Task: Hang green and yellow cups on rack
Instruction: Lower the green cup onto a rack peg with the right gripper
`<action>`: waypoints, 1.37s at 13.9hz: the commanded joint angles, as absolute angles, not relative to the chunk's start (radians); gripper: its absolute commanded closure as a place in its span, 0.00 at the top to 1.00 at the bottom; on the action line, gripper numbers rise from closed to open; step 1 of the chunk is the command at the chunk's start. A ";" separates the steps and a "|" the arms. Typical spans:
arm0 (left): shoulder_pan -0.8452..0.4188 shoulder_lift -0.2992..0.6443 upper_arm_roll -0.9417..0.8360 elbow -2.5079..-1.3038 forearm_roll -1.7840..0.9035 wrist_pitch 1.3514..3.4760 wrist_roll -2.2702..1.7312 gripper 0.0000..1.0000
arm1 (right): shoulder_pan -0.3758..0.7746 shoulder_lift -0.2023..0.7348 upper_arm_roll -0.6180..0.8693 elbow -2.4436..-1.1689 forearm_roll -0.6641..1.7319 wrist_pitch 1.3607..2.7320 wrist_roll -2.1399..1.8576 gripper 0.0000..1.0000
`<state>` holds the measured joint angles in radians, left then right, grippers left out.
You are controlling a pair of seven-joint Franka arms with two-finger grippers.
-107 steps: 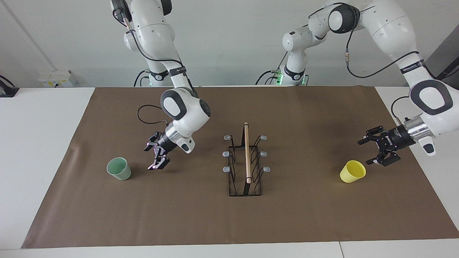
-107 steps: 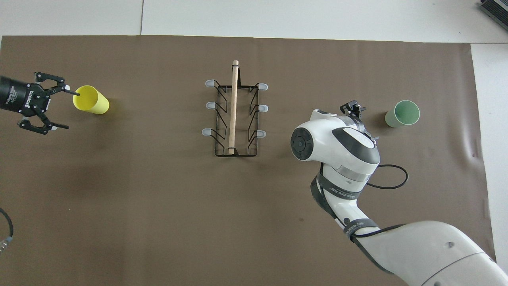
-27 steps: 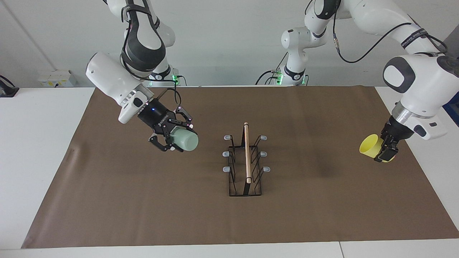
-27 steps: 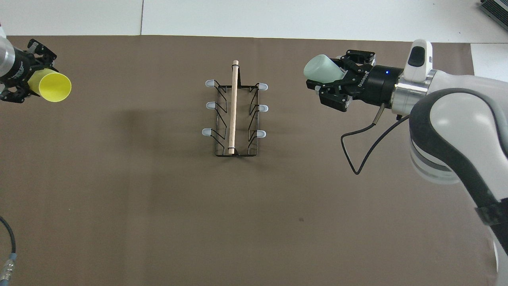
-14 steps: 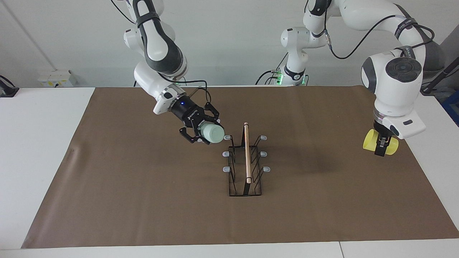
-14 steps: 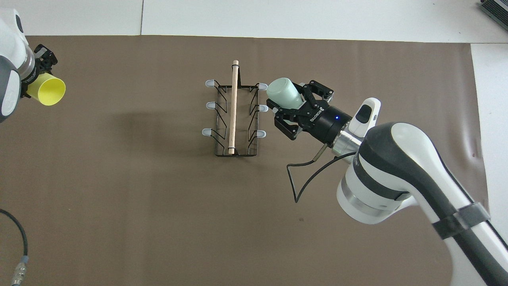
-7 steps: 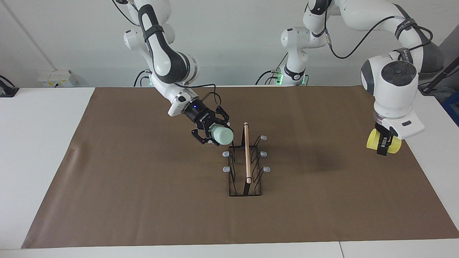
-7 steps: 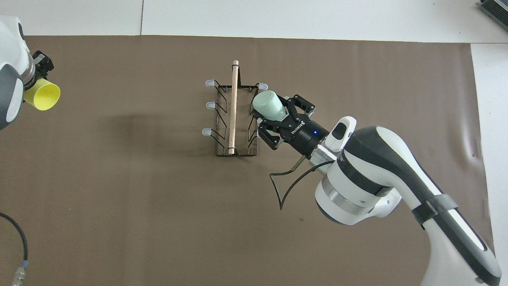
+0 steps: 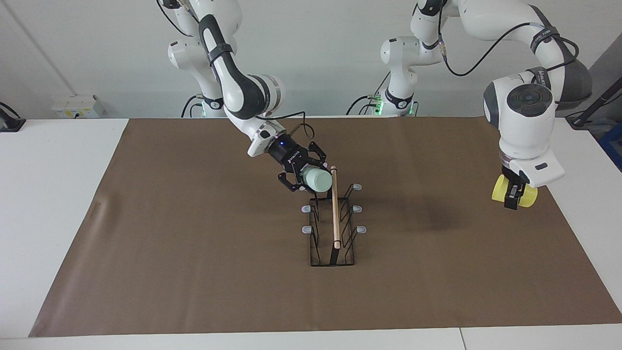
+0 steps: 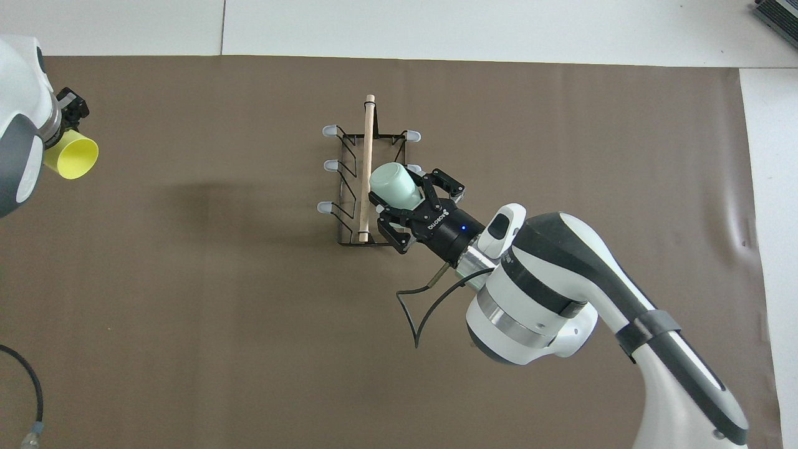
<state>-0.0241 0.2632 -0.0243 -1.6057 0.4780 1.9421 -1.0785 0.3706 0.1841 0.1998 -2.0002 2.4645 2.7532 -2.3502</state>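
Mint-green plastic fills our right gripper (image 9: pixel 305 177); its fingers pinch the green cup (image 9: pixel 316 180), tipped on its side, base toward the rod; we have carried it in from the right arm's end of the table, and it now hangs over the rack (image 9: pixel 332 224), over the prongs nearest the robots on that arm's side; a second ago it was short of the frame; in the overhead view the cup (image 10: pixel 394 186) covers all but the white tip of the middle prong there, though that view overstates contact, and from the facing view we cannot tell whether any prong is inside the mouth yet. We judge the first hanging is close: what remains is to lower the mouth over a prong and let go. Further along, the rack stands bare on the brown mat (image 9: pixel 194 272); at the left arm's end our left gripper (image 9: pixel 512 196) pinches the yellow cup (image 9: pixel 500 188), held up over the mat's edge; it has barely shifted, so that arm waits.
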 commanded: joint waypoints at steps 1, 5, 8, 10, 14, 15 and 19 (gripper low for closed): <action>-0.035 0.224 -0.015 -1.657 0.500 1.973 -1.104 0.00 | 0.365 0.193 0.204 -1.993 2.502 2.767 -2.393 0.00; -0.038 0.222 -0.014 -1.663 0.500 1.973 -1.106 0.00 | 0.365 0.202 0.204 -1.997 2.502 2.766 -2.408 0.00; -0.040 0.222 -0.014 -1.666 0.502 1.973 -1.106 0.00 | 0.365 0.199 0.204 -2.011 2.522 2.764 -2.413 0.00; -0.040 0.222 -0.014 -1.666 0.502 1.974 -1.109 0.00 | 0.365 0.199 0.204 -2.031 2.566 2.749 -2.460 0.00; -0.041 0.222 -0.014 -1.666 0.502 1.976 -1.109 0.00 | 0.354 0.193 0.204 -2.100 2.603 2.695 -2.534 0.00; -0.041 0.222 -0.014 -1.666 0.502 1.976 -1.109 0.00 | 0.353 0.193 0.204 -2.117 2.617 2.677 -2.549 0.00; -0.043 0.222 -0.014 -1.666 0.502 1.974 -1.109 0.00 | 0.350 0.250 0.204 -2.143 2.707 2.557 -2.654 0.00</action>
